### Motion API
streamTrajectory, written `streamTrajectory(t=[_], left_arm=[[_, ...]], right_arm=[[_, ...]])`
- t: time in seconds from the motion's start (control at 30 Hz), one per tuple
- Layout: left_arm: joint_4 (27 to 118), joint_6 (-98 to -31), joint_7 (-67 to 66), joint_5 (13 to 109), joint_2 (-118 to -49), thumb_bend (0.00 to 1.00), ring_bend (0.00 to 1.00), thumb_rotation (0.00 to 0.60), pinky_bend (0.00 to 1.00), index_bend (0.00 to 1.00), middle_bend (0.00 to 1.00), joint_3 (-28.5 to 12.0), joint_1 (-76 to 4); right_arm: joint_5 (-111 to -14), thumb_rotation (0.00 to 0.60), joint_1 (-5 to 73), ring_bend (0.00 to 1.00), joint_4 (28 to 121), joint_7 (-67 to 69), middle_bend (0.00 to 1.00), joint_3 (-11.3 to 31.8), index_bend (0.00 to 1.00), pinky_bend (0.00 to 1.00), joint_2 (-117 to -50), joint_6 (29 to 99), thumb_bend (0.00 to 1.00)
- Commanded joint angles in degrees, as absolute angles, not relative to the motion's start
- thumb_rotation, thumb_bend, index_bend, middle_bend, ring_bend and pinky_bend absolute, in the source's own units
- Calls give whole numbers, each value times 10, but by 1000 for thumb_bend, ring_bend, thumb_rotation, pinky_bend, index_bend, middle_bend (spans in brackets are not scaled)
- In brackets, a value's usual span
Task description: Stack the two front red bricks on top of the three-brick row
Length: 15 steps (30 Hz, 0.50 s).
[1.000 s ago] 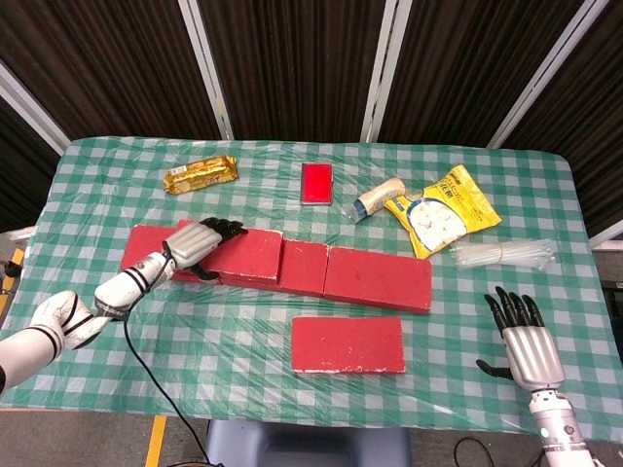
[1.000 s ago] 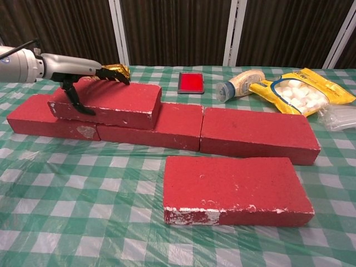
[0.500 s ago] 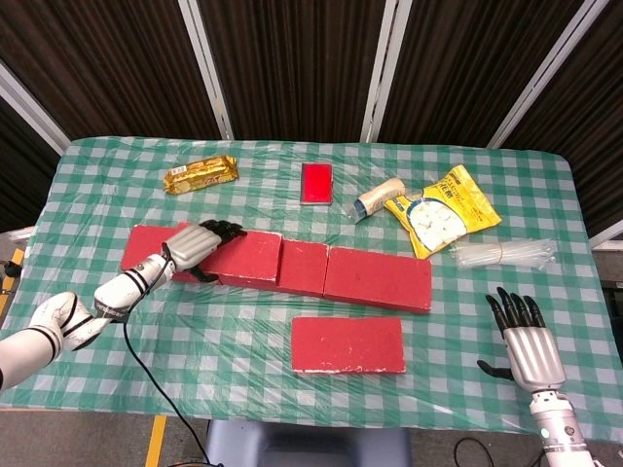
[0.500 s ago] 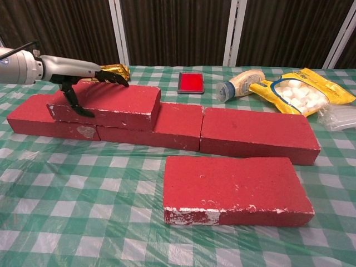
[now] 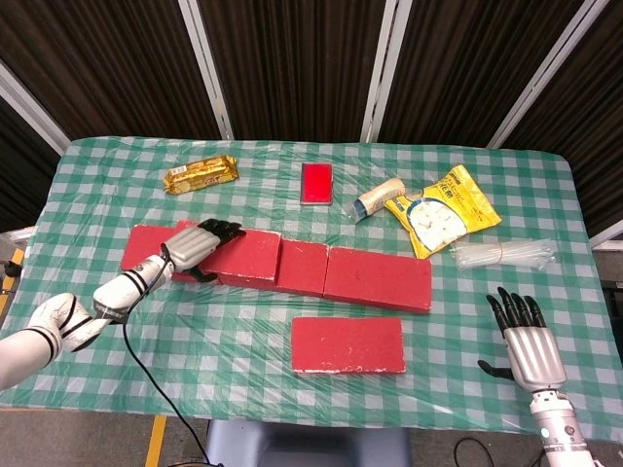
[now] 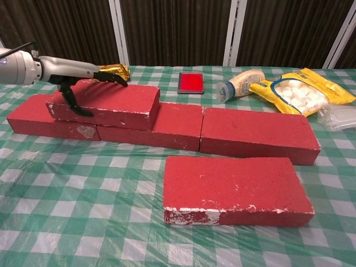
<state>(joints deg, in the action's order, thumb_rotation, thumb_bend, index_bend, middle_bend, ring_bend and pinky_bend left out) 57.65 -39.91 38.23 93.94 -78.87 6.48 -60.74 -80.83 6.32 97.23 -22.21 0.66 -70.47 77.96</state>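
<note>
Red rectangular brick (image 6: 105,103), rough-faced and chipped white at the corners, lying flat on the left part of the three-brick row (image 6: 167,127), spanning the joint between the left and middle bricks. Gripped at its left end by the left robot hand (image 6: 83,78): fingers laid over the top face toward the far edge, thumb hooked down the near side, presumably to steady and square it before letting go. Judged as first of two stacking steps, nearly settled.

Second red brick (image 6: 233,189) flat on the table (image 6: 67,194) in front of the row, apart from it, nothing touching it. Top of the right-hand row brick (image 6: 258,133) bare, so room there for the second one.

Right robot hand (image 5: 526,345) low at the right table edge, well apart from every brick, fingers spread, holding nothing.

Behind the row: small red flat case (image 6: 191,82), gold snack wrapper (image 5: 200,175), pale tube-shaped bottle (image 6: 239,84), yellow bag of white balls (image 6: 303,92), clear plastic packet (image 5: 501,255). Open green-checked cloth left and front for approach; clutter close behind, so little slack for overshooting backward.
</note>
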Motion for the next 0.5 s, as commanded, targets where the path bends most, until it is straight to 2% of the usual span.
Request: streamTrajectory(t=[0.03,0.5], left_arm=[[580,-397,382,939,-787,330,0,600,27,0,0,66,-608],[593,-383,372,931,-779,329,0,600,24,0,0,65,-609]], right_arm=[[-808,528,63,0,973,-222,0,7,0,0,-705,780,162],[-807,529,64,0,975,-224,0,5,0,0,-704,779,163]])
